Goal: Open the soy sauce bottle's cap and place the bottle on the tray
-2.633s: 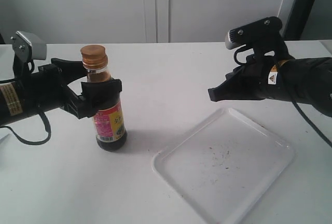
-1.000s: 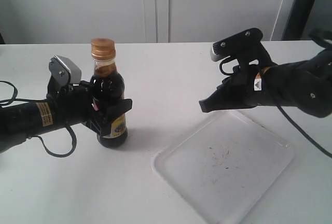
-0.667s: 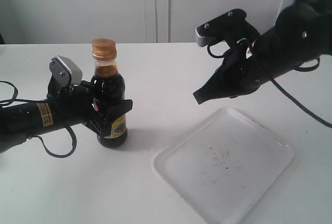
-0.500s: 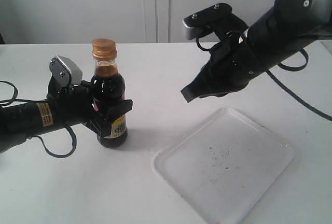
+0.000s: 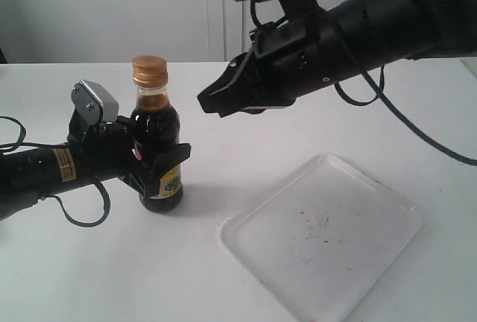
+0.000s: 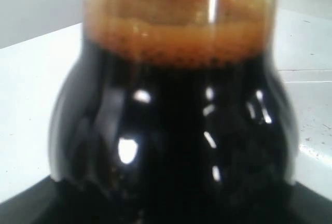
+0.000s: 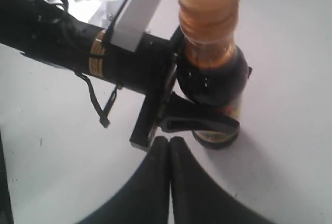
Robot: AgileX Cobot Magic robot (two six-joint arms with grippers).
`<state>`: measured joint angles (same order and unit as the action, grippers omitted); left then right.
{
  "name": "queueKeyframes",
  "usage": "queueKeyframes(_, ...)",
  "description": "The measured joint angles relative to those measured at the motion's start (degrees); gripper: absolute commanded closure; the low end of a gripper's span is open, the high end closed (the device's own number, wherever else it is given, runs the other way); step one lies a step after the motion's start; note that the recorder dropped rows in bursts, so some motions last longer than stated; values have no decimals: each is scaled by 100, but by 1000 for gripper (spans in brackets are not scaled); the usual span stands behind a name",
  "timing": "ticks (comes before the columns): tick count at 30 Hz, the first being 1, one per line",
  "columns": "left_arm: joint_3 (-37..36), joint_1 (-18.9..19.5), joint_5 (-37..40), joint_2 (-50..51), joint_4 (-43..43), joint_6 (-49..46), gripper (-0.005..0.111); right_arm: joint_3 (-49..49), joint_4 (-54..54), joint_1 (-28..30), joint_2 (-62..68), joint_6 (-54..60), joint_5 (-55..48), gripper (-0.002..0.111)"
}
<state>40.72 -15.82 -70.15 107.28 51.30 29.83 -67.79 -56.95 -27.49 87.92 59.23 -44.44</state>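
my left claw (image 5: 170, 155) is clamped round the belly of the small clear glass soy sauce bottle (image 5: 154, 122), one finger lying across the pink and yellow label. that pins the bottle upright on the white bench (image 5: 82, 262), so it shouldn't twist or tip when the top gets worked. in the left wrist view the dark glass fills the middle of the picture, with the foam line up at the neck. so the grip sits on the body and leaves the neck free.

the copper-gold ribbed plastic cap (image 5: 149, 71) is down, its lid not yet flipped. my right claw (image 5: 212, 104) hangs in the air beside the cap and a little above it, not touching. its two fingers are pressed together into one narrow tip, with nothing between them. i reckon that thin tip is meant to catch under the lid's lip and flick it up. my worry is that a sideways shove would lever the bottle in the left grip.

the flat white rectangular plastic tray (image 5: 358, 210), faintly speckled, lies on the bench well apart from the bottle, on the right arm's side. setting the bottle there comes after the cap is open.
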Motion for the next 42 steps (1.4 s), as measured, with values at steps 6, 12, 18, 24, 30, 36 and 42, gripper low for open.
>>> queueKeyframes(6, 0, 0, 0, 0, 0, 0, 107, -11, -282, -531, 0, 606, 710, 108)
queueKeyframes(12, 0, 0, 0, 0, 0, 0, 107, -11, -304, -1243, 0, 772, 2096, 108)
queueKeyframes(18, 0, 0, 0, 0, 0, 0, 107, -11, -317, -1806, 0, 786, 2970, 108)
queueKeyframes(24, 0, 0, 0, 0, 0, -9, 107, 79, -339, -2227, 0, 656, 3730, 108)
queueKeyframes(30, 0, 0, 0, 0, 0, -9, 107, 341, -453, -2385, 83, 461, 4444, 108)
queueKeyframes(36, 0, 0, 0, 0, 0, -9, 107, 341, -527, -2398, 421, 276, 4626, 108)
queueKeyframes(42, 0, 0, 0, 0, 0, -9, 107, 341, -527, -2407, 598, 235, 4794, 108)
